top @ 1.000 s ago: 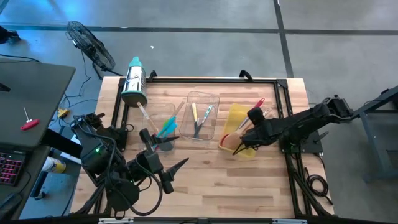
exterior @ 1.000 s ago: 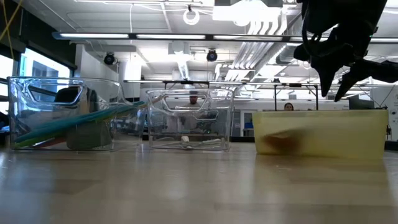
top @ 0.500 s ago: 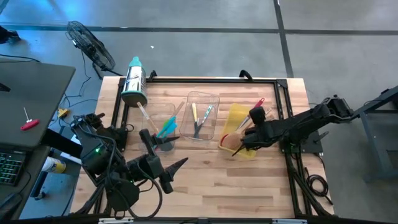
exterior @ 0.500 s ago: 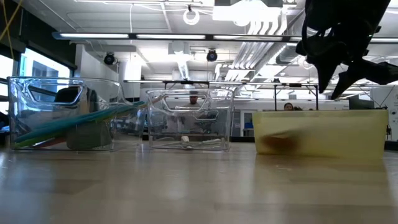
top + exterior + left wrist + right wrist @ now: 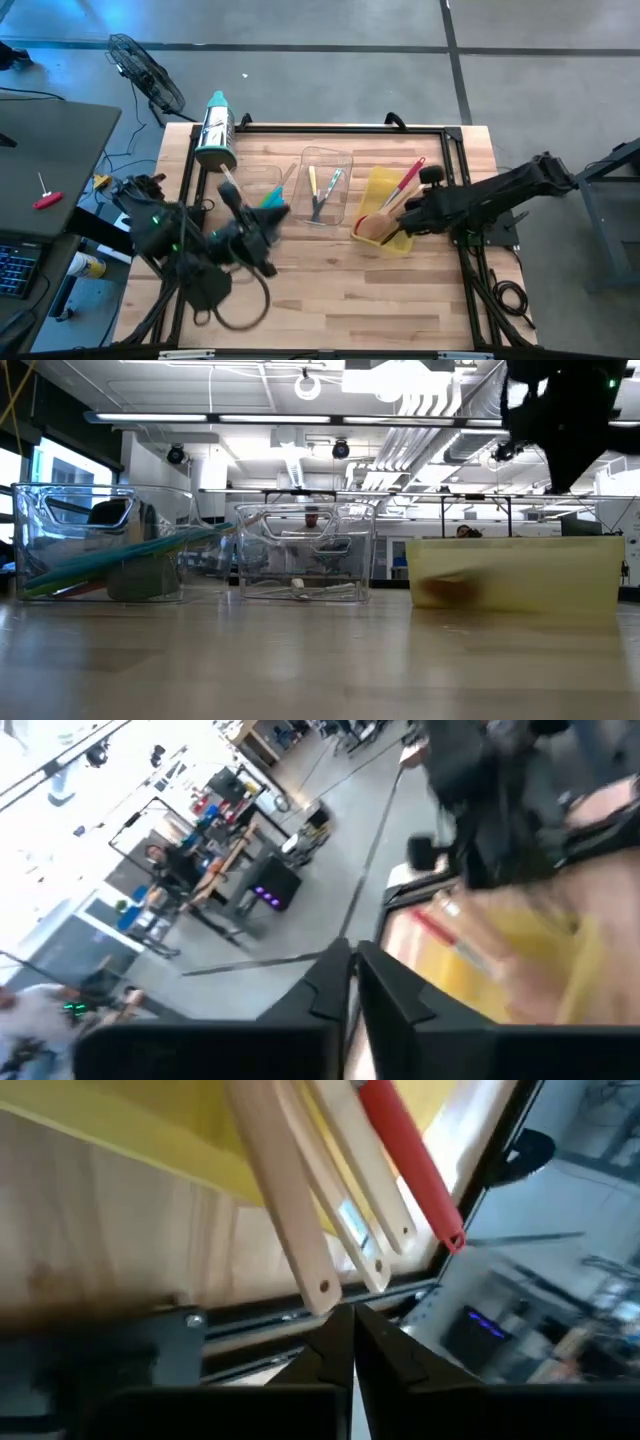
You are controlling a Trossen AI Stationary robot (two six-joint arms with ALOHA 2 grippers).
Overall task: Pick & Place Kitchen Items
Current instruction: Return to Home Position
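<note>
The sorting looks finished, and I judge that the step in hand is bringing both arms to their rest pose. I see no utensil lying loose on the bench. All the kitchen items that show are inside bins.

The right end effector hangs over the right side of the yellow bin. Its two fingers are pressed together, with nothing between them. The left end effector is close by the left clear bin. Its fingers also meet, with only a thin seam, and it carries nothing.

In the yellow bin lie wooden utensils, pale and smooth, each with a small hole at the end of its handle. Beside them is a red utensil, whose glossy handle ends in a small loop. These handles lean on the rim and stick out over it toward the far right of the bench. A brown spoon bowl rests at the near end of this bin. The middle clear bin holds a few small utensils, too small to name surely. Teal spatulas lie slanted in the left clear bin.

For the next move, I think the right arm should rise straight up before it pulls back. The handles that stick out are close to it, and a low sideways sweep could hook them or tip the light bin. The left arm needs the same care beside the slanted teal handles.
</note>
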